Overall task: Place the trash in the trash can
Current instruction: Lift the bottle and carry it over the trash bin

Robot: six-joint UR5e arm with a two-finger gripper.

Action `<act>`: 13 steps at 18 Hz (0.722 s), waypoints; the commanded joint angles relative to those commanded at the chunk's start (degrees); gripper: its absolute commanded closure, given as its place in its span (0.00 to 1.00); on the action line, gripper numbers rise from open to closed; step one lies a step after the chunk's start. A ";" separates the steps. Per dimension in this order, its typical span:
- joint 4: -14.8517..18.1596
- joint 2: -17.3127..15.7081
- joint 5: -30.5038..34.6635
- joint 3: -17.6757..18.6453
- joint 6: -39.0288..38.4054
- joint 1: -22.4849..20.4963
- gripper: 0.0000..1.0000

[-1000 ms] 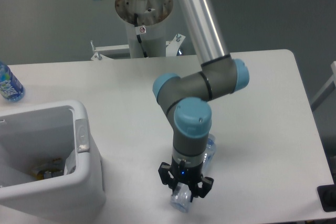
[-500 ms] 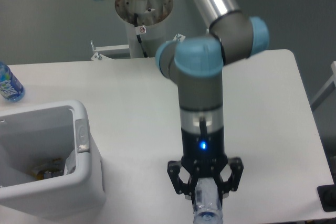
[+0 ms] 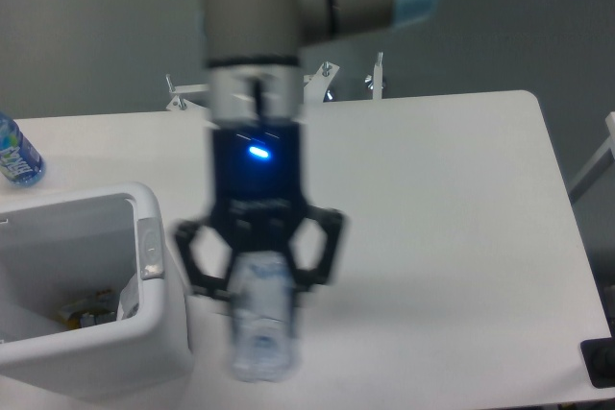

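Now that the hand [image 3: 259, 271], clamped on the crushed bottle [image 3: 260, 328], has swung up off the counter [image 3: 452, 237] toward the trash can [image 3: 144, 333], only the drop looks left.

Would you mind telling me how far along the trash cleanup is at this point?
Something already lies in the bin, bottom left, though it is too small to identify. In hand: the gripper is shut on the crushed bottle, held off the table just right of the bin. Left: bring the bottle over the opening and release it. The labelled bottle at far left is untouched.
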State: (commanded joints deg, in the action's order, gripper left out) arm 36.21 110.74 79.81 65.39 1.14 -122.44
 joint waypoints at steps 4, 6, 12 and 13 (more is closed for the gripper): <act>0.00 0.44 -0.09 0.87 0.09 6.32 0.47; 0.00 0.96 -0.18 1.32 0.00 7.83 0.42; 0.00 1.41 -0.09 3.08 0.18 9.33 0.00; 0.00 0.97 -0.18 3.25 -0.09 9.42 0.00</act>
State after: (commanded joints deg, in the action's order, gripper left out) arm 36.21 111.71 79.63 68.64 1.06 -113.03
